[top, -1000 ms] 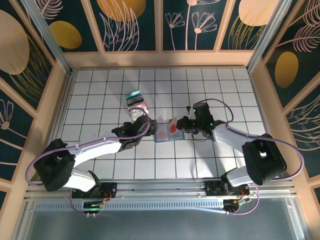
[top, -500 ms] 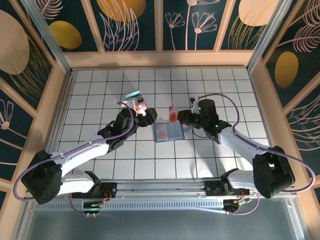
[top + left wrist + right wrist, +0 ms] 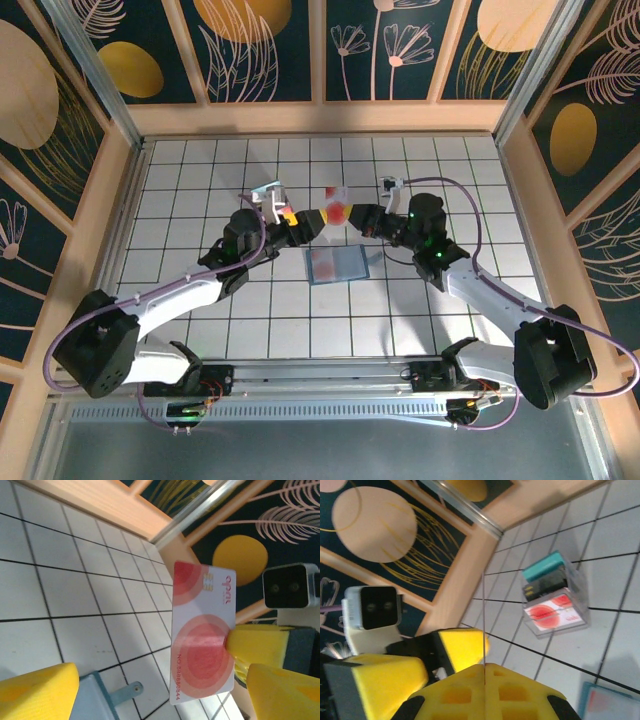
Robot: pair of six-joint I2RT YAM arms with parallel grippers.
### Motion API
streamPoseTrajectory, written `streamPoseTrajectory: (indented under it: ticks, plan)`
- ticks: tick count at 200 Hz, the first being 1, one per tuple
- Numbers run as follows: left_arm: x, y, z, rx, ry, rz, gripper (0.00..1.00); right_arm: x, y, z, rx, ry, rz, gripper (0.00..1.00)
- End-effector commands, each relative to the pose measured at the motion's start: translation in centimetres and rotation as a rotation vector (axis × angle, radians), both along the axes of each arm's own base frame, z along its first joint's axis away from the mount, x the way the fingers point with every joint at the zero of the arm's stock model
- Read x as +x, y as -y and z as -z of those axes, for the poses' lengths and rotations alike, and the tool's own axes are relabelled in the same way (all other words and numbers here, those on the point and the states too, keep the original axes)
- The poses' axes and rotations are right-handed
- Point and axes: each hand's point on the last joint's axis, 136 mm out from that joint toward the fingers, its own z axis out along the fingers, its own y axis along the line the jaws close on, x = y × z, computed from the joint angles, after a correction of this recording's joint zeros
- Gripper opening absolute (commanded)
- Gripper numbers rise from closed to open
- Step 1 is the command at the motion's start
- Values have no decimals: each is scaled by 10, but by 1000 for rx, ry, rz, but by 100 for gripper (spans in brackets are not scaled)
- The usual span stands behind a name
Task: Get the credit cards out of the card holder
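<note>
A white tiled table (image 3: 450,300) with dark grid lines forms the floor, boxed in on three sides by a pale wooden border (image 3: 320,118). Above the border rise dark teal panels (image 3: 265,50) painted with yellow discs and thin leaf outlines, and a metal rail (image 3: 320,372) runs along the near edge where the arm bases sit. The card holder (image 3: 336,265) lies open and flat near the middle of the tiles, its paler blue-grey inside facing up with a reddish patch showing on its left half. Above and just beyond its far edge, the right gripper (image 3: 484,669) is clamped tight on the right edge of a red-pink card (image 3: 202,630), holding it upright in the air, well off the surface. The left gripper (image 3: 308,222) faces it from the other side with its yellow jaws spread wide and nothing in them. One finger sits just beside the card, though whether it touches is hard to tell from these angles. Behind the left gripper, toward the far left, the set-down cards (image 3: 551,592) stand together in a small clear box on the tiles: teal, black and a white one with red circles. The two arms meet in a shallow arch over the centre. The widest stretches of bare tile lie along the near rows and toward the right and far walls.
</note>
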Motion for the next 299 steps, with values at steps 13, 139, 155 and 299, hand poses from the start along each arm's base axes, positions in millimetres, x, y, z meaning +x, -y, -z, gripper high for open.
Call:
streamPoseTrajectory:
  ticks: [13,139,155,299]
  plan:
    - [-6,13,-22,-112,38,106,83,-10,-8,-28,108,70,-91,0]
    - [-12,12,-51,-207,115,151,47,-14,-15,-24,142,51,-150,0]
    - [-9,11,-51,-197,119,144,40,-14,-16,-22,141,45,-151,0]
    - [17,-41,-17,578,348,113,0,1,-2,8,-12,-27,-15,46]
